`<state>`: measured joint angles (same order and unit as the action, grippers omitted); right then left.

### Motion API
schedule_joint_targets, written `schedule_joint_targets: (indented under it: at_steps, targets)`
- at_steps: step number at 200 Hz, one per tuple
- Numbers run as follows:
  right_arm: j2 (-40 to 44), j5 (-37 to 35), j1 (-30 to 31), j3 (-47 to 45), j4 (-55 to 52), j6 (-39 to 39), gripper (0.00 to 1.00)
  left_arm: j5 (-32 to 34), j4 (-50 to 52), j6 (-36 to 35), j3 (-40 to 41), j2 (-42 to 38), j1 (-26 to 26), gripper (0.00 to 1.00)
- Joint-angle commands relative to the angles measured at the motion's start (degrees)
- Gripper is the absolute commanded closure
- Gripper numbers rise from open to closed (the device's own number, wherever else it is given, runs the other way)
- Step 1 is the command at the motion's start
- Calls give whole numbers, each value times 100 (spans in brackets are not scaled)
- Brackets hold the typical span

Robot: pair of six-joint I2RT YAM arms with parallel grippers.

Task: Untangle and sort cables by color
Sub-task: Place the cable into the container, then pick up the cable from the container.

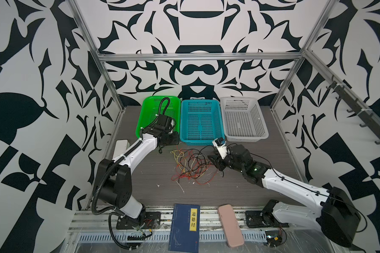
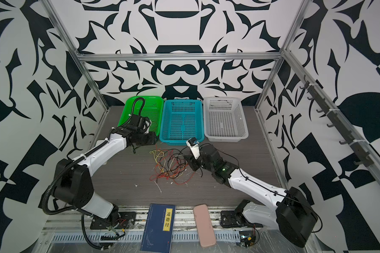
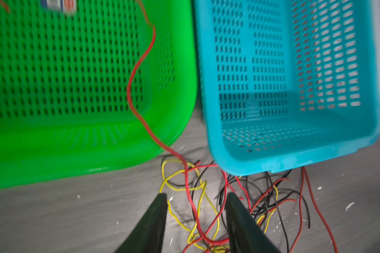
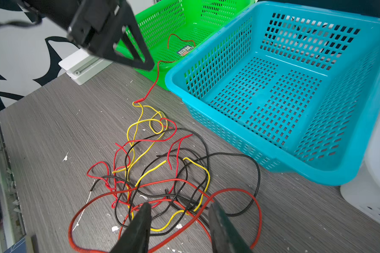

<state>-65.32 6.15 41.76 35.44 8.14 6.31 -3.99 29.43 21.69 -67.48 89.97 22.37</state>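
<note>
The cables (image 1: pixel 191 166) lie as a loose tangle of red, yellow and black wires on the table in front of the baskets, seen in both top views (image 2: pixel 171 166). One red cable (image 3: pixel 132 72) runs from inside the green basket (image 3: pixel 53 153) over its rim down to the tangle. My left gripper (image 3: pixel 196 195) hovers open above the near end of that cable, its fingers apart and closed on nothing. My right gripper (image 4: pixel 180 204) stands open low over the tangle's right side, with red, yellow and black strands (image 4: pixel 162 170) lying between its fingers, none pinched.
Green (image 1: pixel 149 103), blue (image 1: pixel 184 140) and white (image 1: pixel 246 138) baskets stand in a row at the back. A white box (image 1: pixel 121 146) sits at the left table edge. A blue book (image 1: pixel 184 227) and a pink case (image 1: pixel 230 225) lie on the front rail.
</note>
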Motion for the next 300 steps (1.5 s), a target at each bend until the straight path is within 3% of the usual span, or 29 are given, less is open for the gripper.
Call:
schedule_joint_targets:
  at_steps: [1,102,157,179,217,242,300]
  targets:
    - [-17,-84,25,42,333,115,54,-128,-97,228,42,-48,54,54]
    - [81,-128,21,-20,317,174,55,267,45,5,-132,489,118,67]
    - [120,-131,25,-28,354,196,55,332,211,-189,-390,578,118,94]
    - [134,-149,25,-69,354,200,55,372,351,-259,-526,466,118,100]
    - [114,-139,25,-104,385,222,55,405,746,-400,-833,196,118,100]
    - [126,-149,25,-114,395,213,55,860,936,-689,-1119,51,56,100]
    - [198,-136,25,-140,377,213,56,776,834,-1080,-2216,897,-918,100]
